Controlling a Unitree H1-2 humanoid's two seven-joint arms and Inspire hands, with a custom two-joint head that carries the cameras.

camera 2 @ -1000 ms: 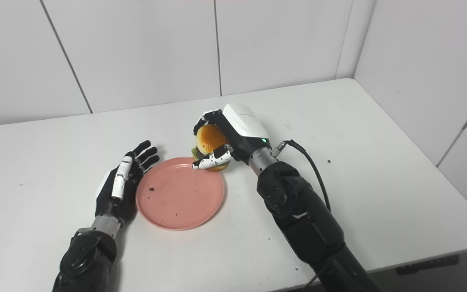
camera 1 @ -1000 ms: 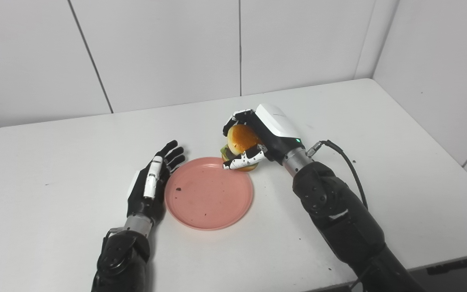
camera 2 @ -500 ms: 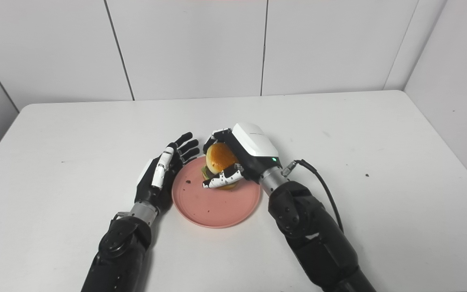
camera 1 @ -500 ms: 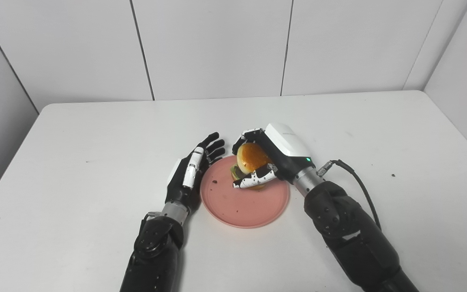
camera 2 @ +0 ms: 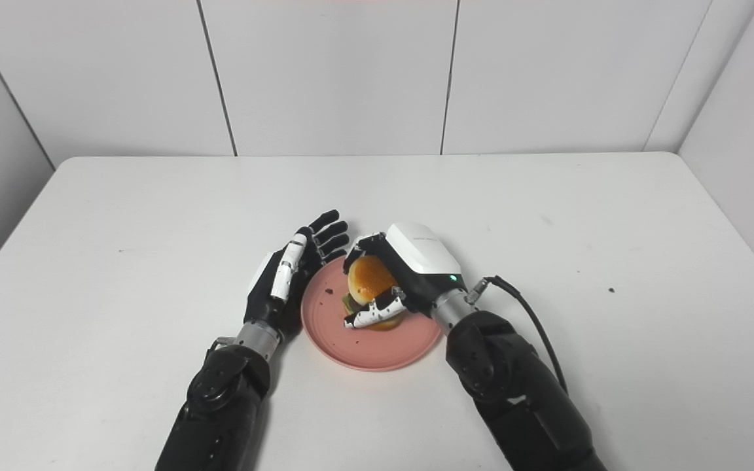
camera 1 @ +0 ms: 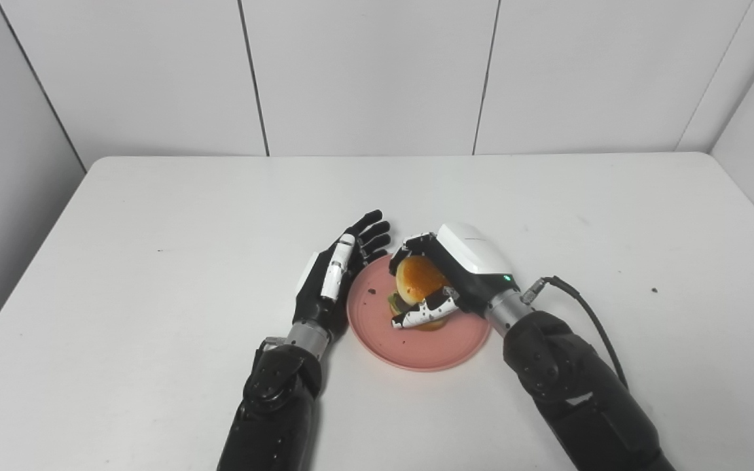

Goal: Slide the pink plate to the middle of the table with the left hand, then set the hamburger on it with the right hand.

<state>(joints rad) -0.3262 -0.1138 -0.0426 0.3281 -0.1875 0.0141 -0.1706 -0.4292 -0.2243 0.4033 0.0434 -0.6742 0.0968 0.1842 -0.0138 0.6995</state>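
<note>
The pink plate (camera 1: 416, 340) lies near the middle of the white table (camera 1: 154, 216). A hamburger (camera 1: 418, 280) with an orange bun sits tilted over the plate's middle, wrapped by my right hand (camera 1: 455, 275), which is shut on it; whether the burger rests on the plate I cannot tell. My left hand (camera 1: 334, 278) stands open on its edge against the plate's left rim, fingers stretched toward the far side, holding nothing.
A few dark crumbs lie on the plate (camera 2: 328, 290) and on the table at the right (camera 1: 654, 290). A black cable (camera 1: 580, 307) loops out from my right wrist. White walls close in behind and to both sides.
The camera has swung left, shifting the whole picture. My right hand has carried the hamburger from beyond the plate's far rim to over its middle and lower. The left hand stays at the plate's left rim.
</note>
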